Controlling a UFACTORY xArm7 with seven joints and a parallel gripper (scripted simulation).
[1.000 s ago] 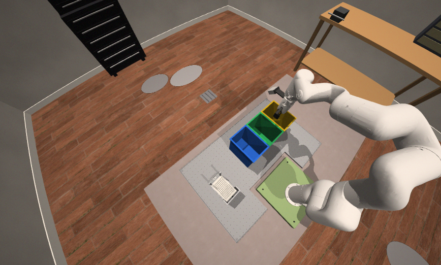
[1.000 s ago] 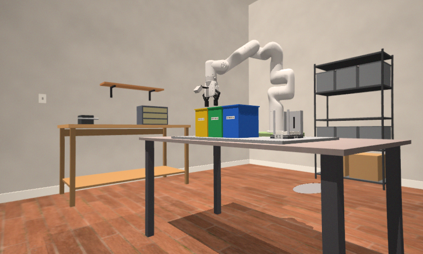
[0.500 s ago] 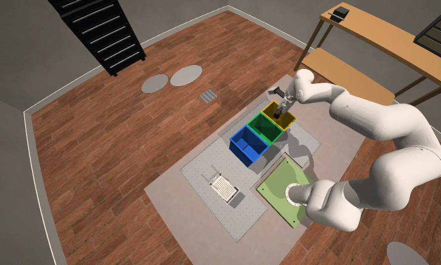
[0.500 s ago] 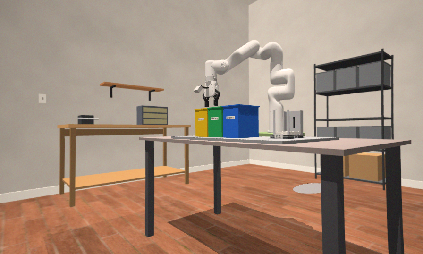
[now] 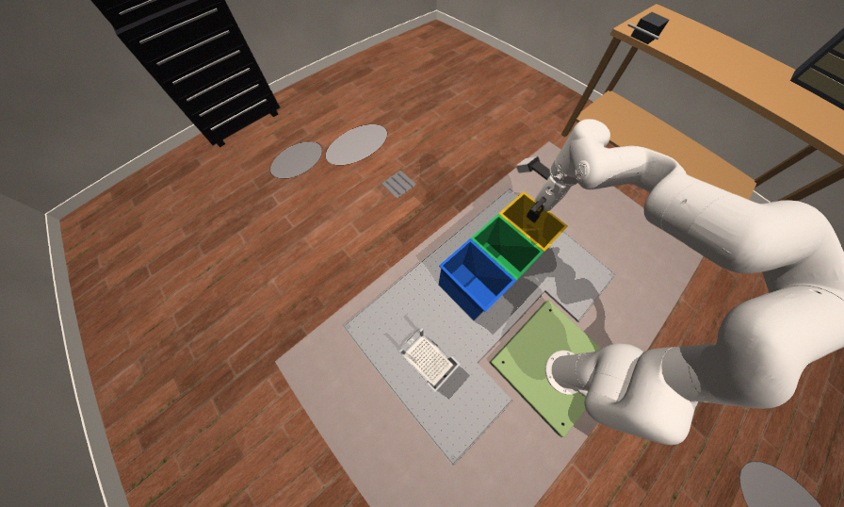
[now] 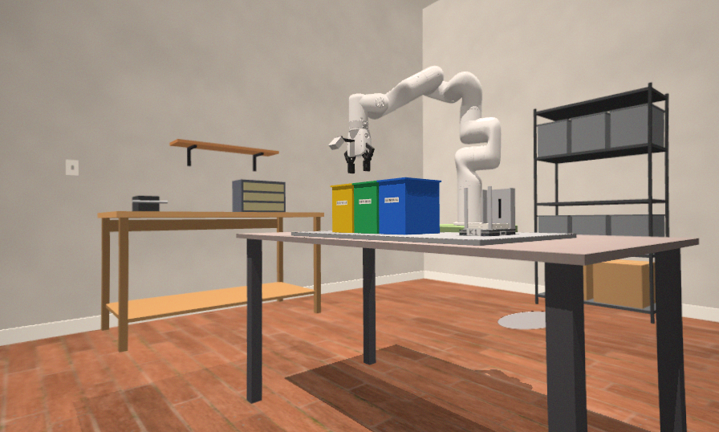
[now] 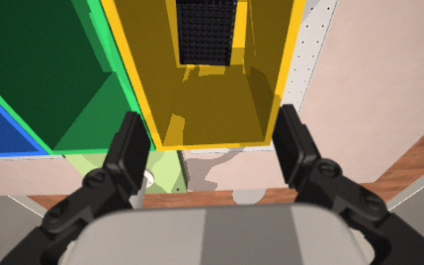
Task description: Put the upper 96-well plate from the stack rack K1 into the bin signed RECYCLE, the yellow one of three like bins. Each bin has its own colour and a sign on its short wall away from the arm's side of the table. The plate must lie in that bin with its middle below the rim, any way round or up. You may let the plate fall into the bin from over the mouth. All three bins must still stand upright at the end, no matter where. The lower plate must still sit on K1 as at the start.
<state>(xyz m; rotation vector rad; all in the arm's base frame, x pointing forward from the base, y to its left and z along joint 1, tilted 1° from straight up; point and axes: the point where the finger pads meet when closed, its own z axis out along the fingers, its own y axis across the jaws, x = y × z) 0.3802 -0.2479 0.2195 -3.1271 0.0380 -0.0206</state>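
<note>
Bright, even light, soft shadows, sharp

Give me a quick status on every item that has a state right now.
gripper: open, empty, above the yellow bin
black plate: inside the yellow bin, lying flat on its floor
yellow bin: upright
green bin: upright
blue bin: upright
white plate: on the rack
</note>
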